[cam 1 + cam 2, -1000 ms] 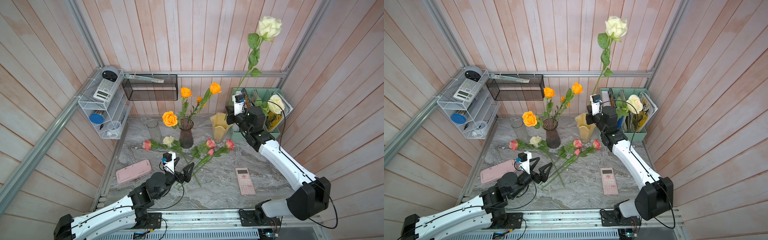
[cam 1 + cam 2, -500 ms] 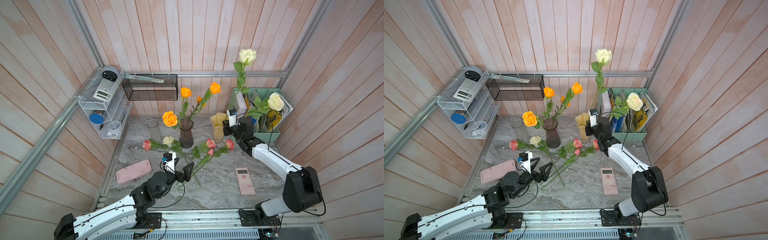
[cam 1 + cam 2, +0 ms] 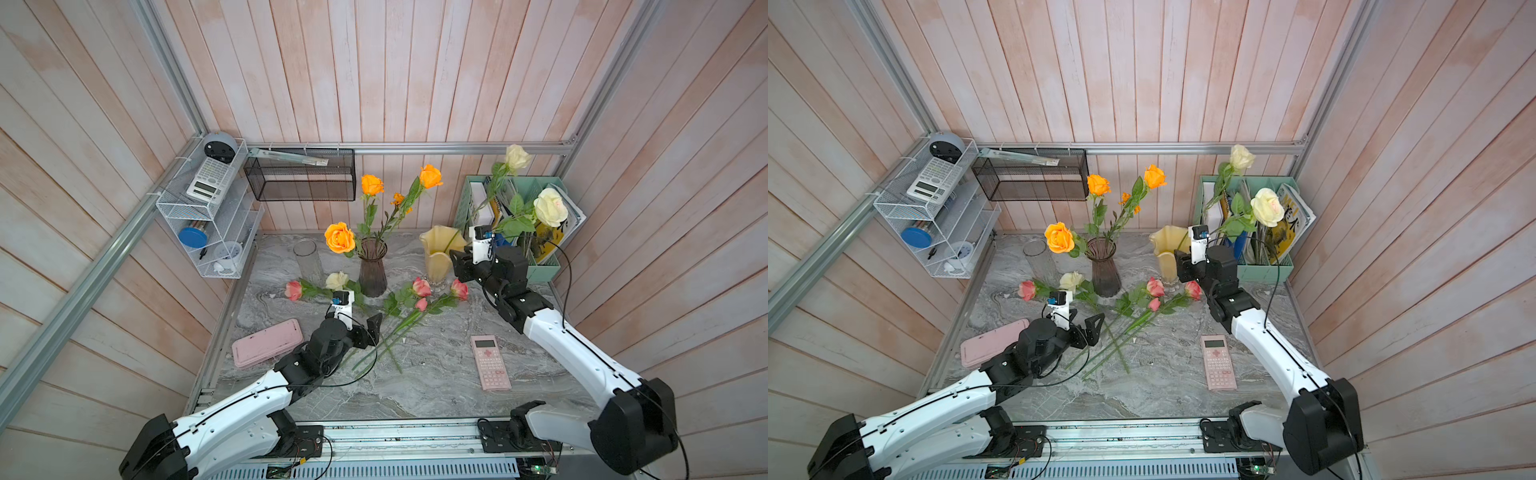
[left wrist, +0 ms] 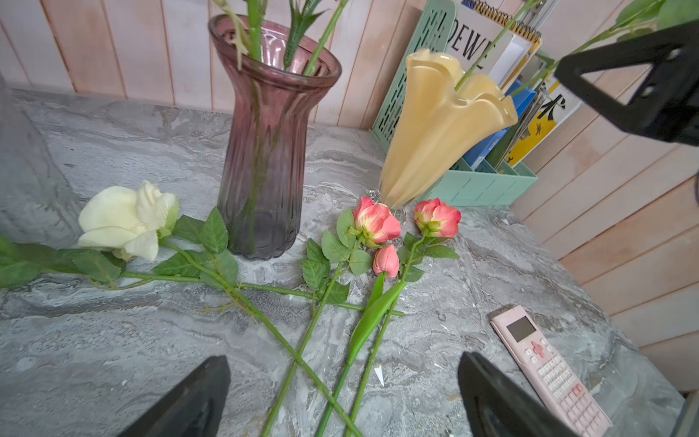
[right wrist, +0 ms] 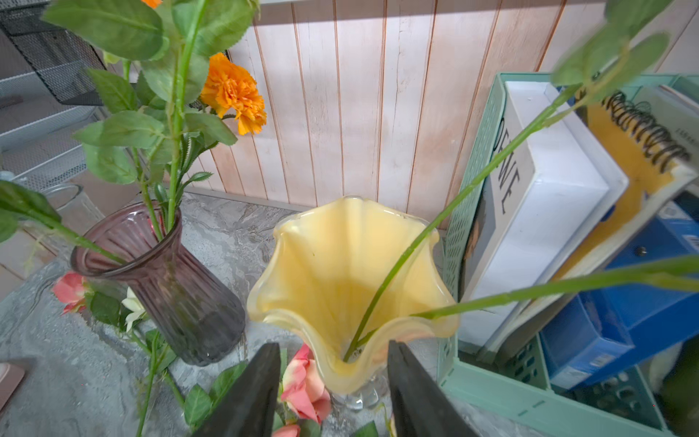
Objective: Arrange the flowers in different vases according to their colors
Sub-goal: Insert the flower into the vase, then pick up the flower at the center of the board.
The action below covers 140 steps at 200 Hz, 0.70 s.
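Now, risks first. The right claw (image 5: 333, 344) stands with jaws apart and nothing between them, just in front of the rim of the yellow vase (image 5: 351, 287). Two flowers sit in that vase, the taller cream rose (image 3: 517, 156) and the fuller cream rose (image 3: 550, 206). Both stems lean hard out over the mint file holder (image 3: 540, 266).

The vase looks narrow at the foot and wide at the lip. With both heads slung to one side, a nudge from the claw as it backs off could tip it. A jaw could also catch a leaf and drag a stem out.

A pink rose (image 3: 459, 289) lies on the bench (image 3: 436, 374) at the vase foot, near the claw, and a low retreat may sweep it.

The left claw (image 4: 344, 357) is wide open and empty above crossed stems. A grab there could take the loose cream rose (image 4: 125, 219) together with a pink stem.

Against a second ago:
- The taller cream rose was held high in a closed right claw. It is now down in the vase, and the jaws have parted.
- The left arm has moved lower and to the side.
- The purple vase (image 3: 372, 266) holds the orange roses (image 3: 340, 237) as before.
- The clear vase (image 3: 307, 259) is empty.
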Motion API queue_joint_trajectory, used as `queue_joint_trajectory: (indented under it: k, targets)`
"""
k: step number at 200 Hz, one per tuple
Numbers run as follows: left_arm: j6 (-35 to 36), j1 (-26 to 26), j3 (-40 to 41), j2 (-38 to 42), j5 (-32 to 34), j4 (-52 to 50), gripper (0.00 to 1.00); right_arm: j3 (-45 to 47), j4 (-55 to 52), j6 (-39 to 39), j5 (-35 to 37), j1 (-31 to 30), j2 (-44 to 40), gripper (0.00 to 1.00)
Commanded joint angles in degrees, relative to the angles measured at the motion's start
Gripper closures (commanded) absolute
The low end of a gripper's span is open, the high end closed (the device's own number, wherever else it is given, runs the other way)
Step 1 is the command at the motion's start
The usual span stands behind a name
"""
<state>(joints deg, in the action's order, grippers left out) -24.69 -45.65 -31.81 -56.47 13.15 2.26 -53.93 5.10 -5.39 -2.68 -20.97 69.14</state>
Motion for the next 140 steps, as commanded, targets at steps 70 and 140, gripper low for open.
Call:
queue_joint_trajectory:
  k: [70, 140]
  targets:
    - [-5.1, 1.16, -4.88, -7.5, -3.13, -8.69, 0.06, 7.01, -15.43, -7.62, -9.64, -7.03, -12.09, 0.46]
    - [-21.3, 2.1, 5.03, 4.75, 13.46, -16.0, 0.05, 1.96, -19.27, -9.28, -12.6, -20.4, 3.86, 0.46]
